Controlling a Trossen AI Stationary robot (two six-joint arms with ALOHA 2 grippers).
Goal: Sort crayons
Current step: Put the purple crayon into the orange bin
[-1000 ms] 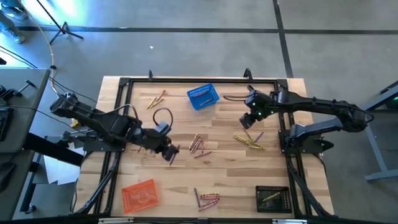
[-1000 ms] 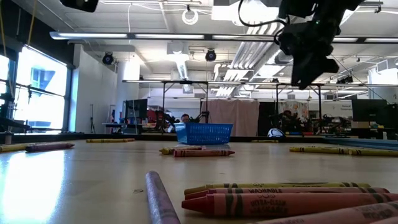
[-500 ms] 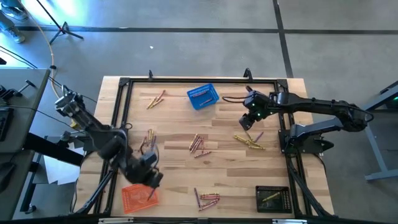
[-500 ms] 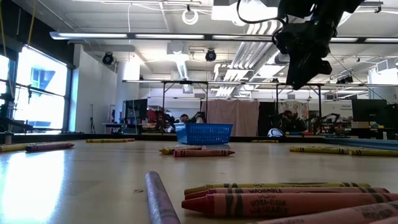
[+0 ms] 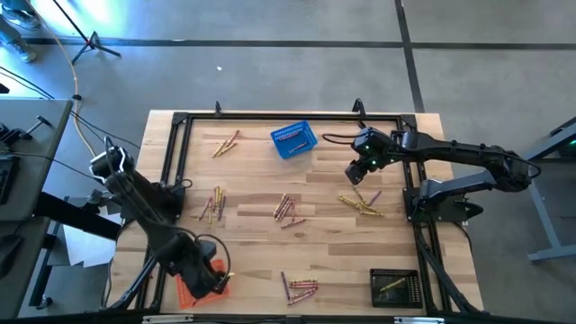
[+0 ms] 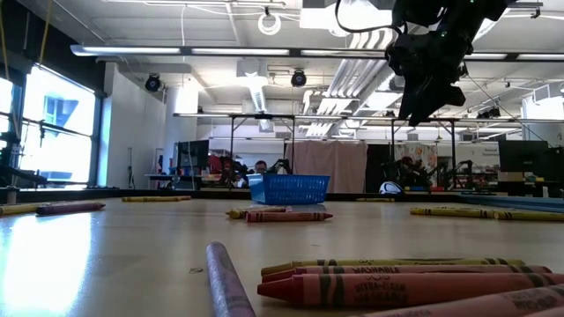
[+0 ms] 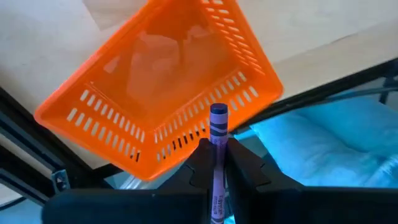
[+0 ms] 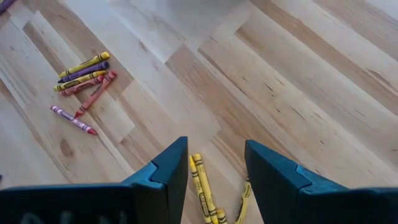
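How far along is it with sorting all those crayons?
Early on. The blue basket holds a couple and the black basket just one. The left gripper holds a purple crayon above the orange basket. The right gripper hangs open over yellow crayons. Several clusters remain.

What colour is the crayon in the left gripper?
Purple crayon, clearest in the left wrist view, above the orange basket.

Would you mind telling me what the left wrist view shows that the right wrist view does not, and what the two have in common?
Only the left wrist view shows the orange basket and a purple crayon clamped in the left gripper, held above the basket. Only the right wrist view shows loose crayons on the table: a mixed cluster and yellow crayons below the open right gripper. Both show pale wooden tabletop and each arm's own dark fingers.
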